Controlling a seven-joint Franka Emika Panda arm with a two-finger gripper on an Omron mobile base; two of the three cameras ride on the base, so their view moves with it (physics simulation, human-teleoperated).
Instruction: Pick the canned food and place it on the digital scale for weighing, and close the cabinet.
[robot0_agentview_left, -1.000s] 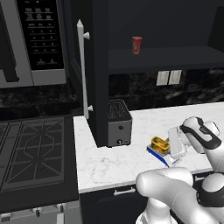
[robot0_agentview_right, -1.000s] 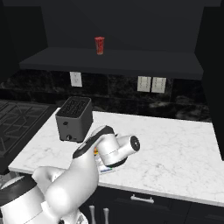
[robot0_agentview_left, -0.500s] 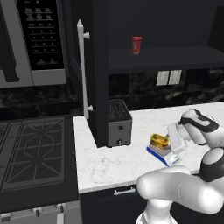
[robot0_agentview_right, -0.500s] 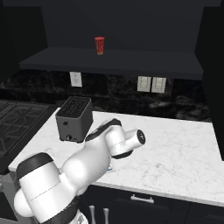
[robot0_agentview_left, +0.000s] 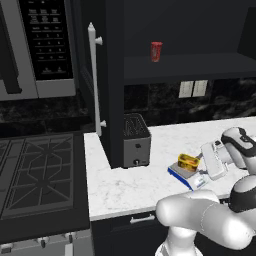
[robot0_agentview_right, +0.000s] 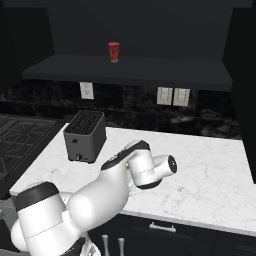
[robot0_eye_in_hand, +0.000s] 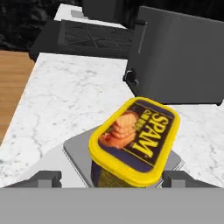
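Note:
The canned food (robot0_eye_in_hand: 135, 140), a squat yellow tin with a dark printed top, rests on the grey plate of the digital scale (robot0_eye_in_hand: 76, 151). My gripper (robot0_eye_in_hand: 109, 180) is open, its fingertips (robot0_eye_in_hand: 43, 178) standing wide on either side of the can. In the left base view the canned food (robot0_agentview_left: 189, 160) sits on the blue-based digital scale (robot0_agentview_left: 186, 175) near the counter's front edge, with my gripper (robot0_agentview_left: 202, 162) just to its right. The cabinet (robot0_agentview_left: 114, 85) door stands open, edge-on, its white bar handle (robot0_agentview_left: 93, 80) facing the stove. My arm hides the scale in the right base view.
A dark toaster (robot0_agentview_left: 136, 141) stands left of the scale, against the open door. A slim red can (robot0_agentview_left: 156, 51) is on the cabinet shelf. The microwave (robot0_agentview_left: 47, 45) and stove (robot0_agentview_left: 35, 170) lie to the left. White marble counter (robot0_agentview_right: 200, 165) spreads to the right.
The jaws have spread apart and let go of the can, which now sits on the scale. The hand has drawn back a little to the right.

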